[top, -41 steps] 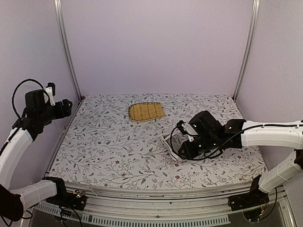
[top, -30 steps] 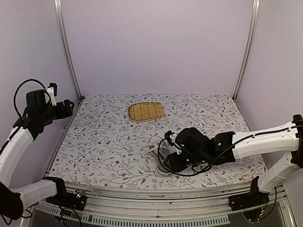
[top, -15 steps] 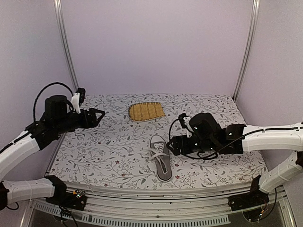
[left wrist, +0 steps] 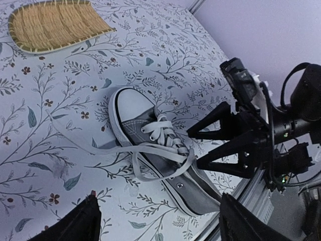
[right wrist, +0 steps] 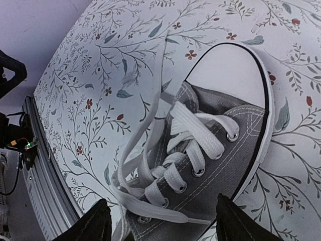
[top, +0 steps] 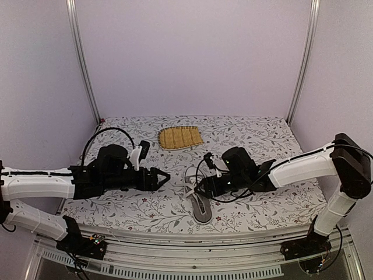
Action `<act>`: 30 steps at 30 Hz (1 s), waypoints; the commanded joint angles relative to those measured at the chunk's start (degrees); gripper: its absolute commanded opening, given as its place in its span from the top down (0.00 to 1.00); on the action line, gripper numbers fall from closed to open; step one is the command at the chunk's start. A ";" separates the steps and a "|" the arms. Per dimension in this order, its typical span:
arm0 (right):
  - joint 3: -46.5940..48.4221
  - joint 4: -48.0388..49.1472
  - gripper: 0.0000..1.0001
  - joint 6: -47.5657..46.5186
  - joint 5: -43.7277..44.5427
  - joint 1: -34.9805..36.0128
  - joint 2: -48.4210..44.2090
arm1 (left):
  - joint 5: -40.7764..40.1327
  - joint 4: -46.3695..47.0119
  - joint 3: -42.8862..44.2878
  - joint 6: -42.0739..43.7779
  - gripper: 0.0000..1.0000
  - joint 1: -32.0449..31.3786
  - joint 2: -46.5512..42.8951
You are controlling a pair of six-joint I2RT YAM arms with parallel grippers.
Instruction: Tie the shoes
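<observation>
A small grey sneaker (top: pixel 201 207) with a white toe cap lies near the front middle of the table, toe pointing away. Its white laces (left wrist: pixel 150 158) are untied, and loose ends trail over the cloth on its left side. My right gripper (top: pixel 200 186) hovers open just over the laced part of the shoe (right wrist: pixel 225 145), nothing between its fingers (right wrist: pixel 234 221). My left gripper (top: pixel 162 177) stands open a short way left of the shoe (left wrist: pixel 150 135), pointing at it and touching nothing. In the left wrist view the right gripper (left wrist: pixel 199 147) shows spread above the shoe's opening.
A yellow woven mat (top: pixel 180 137) lies at the back middle of the floral tablecloth (top: pixel 128 201). The table's front rail (top: pixel 192 236) runs close behind the shoe's heel. Metal posts stand at the back corners.
The left arm has swung in from the far left wall toward the shoe. The right gripper let go of the shoe, drew back, then came over its laces again.
</observation>
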 commanded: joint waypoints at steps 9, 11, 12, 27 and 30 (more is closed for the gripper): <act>0.17 3.98 0.72 -2.31 -7.04 -0.01 3.37 | -3.97 1.94 -3.53 -0.98 0.16 -1.49 -4.79; 0.00 3.32 0.80 -2.00 -6.79 -0.04 2.35 | -4.79 2.29 -3.91 0.32 0.16 -1.51 -4.65; 0.23 2.36 0.86 -1.80 -6.67 -0.06 1.80 | -4.87 2.70 -3.94 0.99 0.15 -1.47 -4.45; 4.18 -11.13 0.97 -4.22 0.50 -0.06 -13.79 | 8.03 24.48 4.38 19.11 0.15 -4.25 16.02; 3.19 -9.63 0.97 -3.64 -0.45 -0.03 -15.61 | 7.38 21.74 8.88 21.24 0.14 -5.00 21.04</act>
